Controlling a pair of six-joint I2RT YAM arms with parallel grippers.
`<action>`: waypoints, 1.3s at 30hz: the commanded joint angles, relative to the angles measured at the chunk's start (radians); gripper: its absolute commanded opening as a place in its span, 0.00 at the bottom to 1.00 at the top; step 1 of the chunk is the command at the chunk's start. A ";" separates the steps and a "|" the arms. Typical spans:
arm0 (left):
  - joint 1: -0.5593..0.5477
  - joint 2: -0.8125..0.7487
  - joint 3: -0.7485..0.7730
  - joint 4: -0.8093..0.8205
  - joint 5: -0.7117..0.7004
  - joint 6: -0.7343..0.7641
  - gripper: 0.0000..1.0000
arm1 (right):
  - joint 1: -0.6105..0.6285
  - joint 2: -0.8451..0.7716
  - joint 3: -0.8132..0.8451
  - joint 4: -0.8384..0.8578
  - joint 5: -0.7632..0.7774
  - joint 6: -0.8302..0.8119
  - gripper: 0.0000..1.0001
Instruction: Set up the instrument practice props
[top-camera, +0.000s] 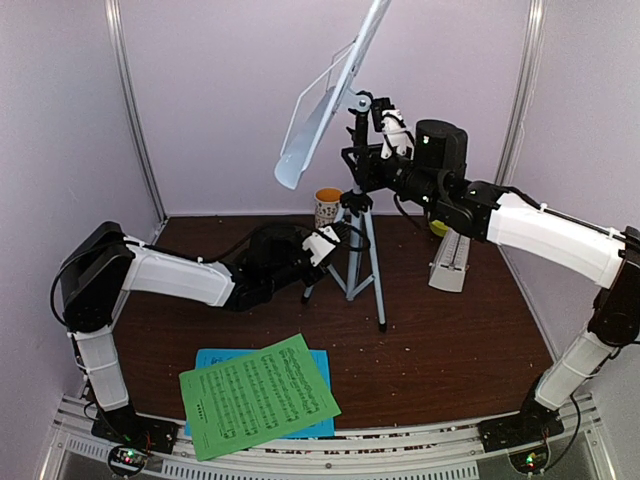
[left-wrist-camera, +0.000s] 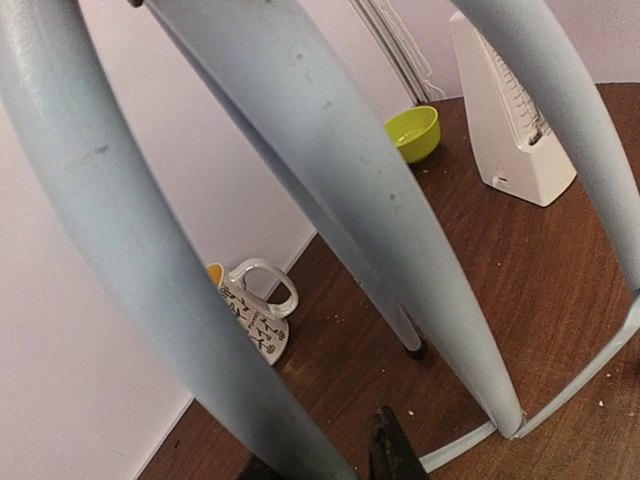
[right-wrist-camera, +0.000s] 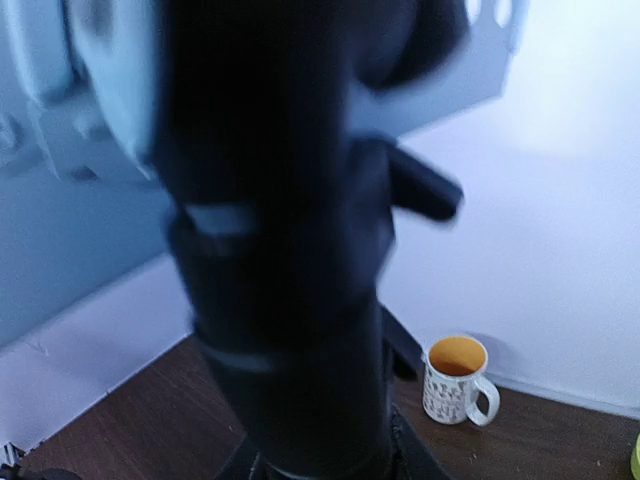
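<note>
The left gripper (top-camera: 325, 243) is resting against a leg of the silver tripod (top-camera: 374, 272). The right gripper (top-camera: 388, 128) is sitting at the neck of the music stand (top-camera: 325, 100). For both, I cannot tell if the fingers are spread or pinching. The stand is standing upright at mid-table. The metronome (top-camera: 450, 262) is standing at 3 o'clock from the tripod. The green sheet (top-camera: 258, 397) is lying over the blue sheet (top-camera: 215, 357) at 7 o'clock.

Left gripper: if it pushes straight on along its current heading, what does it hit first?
The silver tripod leg of the white perforated-metal music stand; in the wrist view it runs right between the fingertips of the left gripper. Whether they touch it is unclear.
</note>
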 joint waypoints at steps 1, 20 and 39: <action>-0.015 0.068 -0.062 -0.263 0.018 0.225 0.00 | 0.021 -0.061 0.004 0.295 -0.114 0.043 0.40; -0.016 0.060 -0.032 -0.302 0.037 0.188 0.00 | 0.003 -0.180 -0.181 0.279 -0.107 0.077 0.86; -0.004 0.031 -0.001 -0.366 0.080 0.167 0.00 | -0.115 -0.377 -0.838 0.295 -0.206 0.100 0.69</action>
